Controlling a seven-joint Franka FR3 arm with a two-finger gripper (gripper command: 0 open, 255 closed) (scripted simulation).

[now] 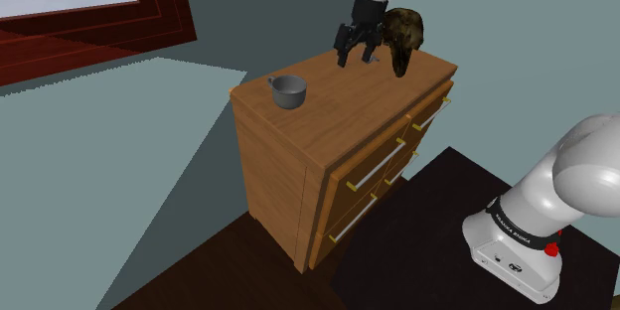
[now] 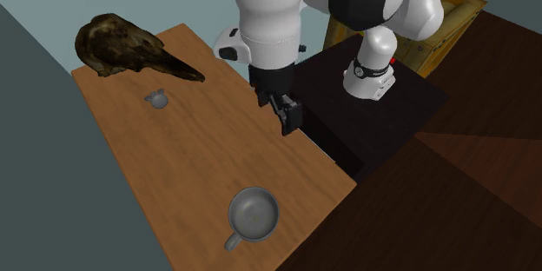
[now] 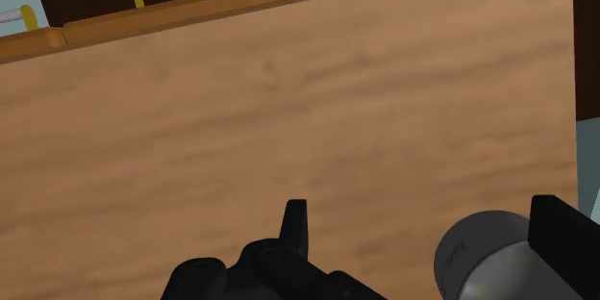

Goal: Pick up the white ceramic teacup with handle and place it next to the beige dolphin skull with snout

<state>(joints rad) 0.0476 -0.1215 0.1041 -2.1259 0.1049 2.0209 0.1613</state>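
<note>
Teacup (image 2: 253,215) apart from skull (image 2: 130,48) (dresser top (image 2: 208,152))

Wooden dresser (image 1: 328,119) sits mid-frame in the shoulder view, with pale bar handles (image 1: 375,166) down its drawer fronts. A dark red window frame (image 1: 109,35) is at upper left, dark wood floor (image 1: 229,273) along the bottom. In the second exterior view, a small grey object (image 2: 157,99) lies on the dresser top, upper left.

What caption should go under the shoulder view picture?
Open black gripper above a wooden dresser, dark skull close by, grey teacup at the corner.
</note>
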